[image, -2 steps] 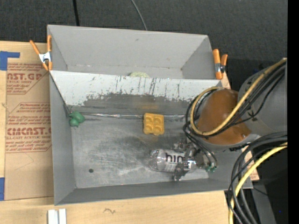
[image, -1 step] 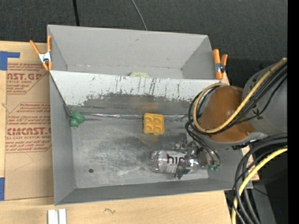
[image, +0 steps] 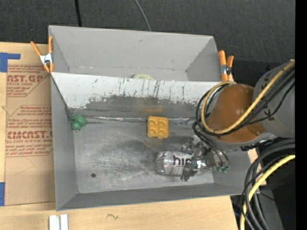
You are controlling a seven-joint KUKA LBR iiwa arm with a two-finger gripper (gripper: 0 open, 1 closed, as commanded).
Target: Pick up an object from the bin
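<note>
End effector (image: 195, 160): down low in the front right corner of the bin (image: 115, 159), at the right end of a clear bottle (image: 168, 163); whether it is open or closed I cannot tell from here.
Hidden: the orange wrist cover (image: 235, 110) and looped cables (image: 204, 104) crowd over it. Dark parts overlap the bottle's right end, so contact is hard to make out.
Clear bottle: on its side on the bin floor near the front wall, right of centre. Its long axis runs left to right, its rounded end points left, and its dark lettering is partly covered.
Yellow block (image: 157, 127): behind the bottle, apart from it, studs up.
Green lump (image: 78, 122): far left, well apart; shape unclear.
</note>
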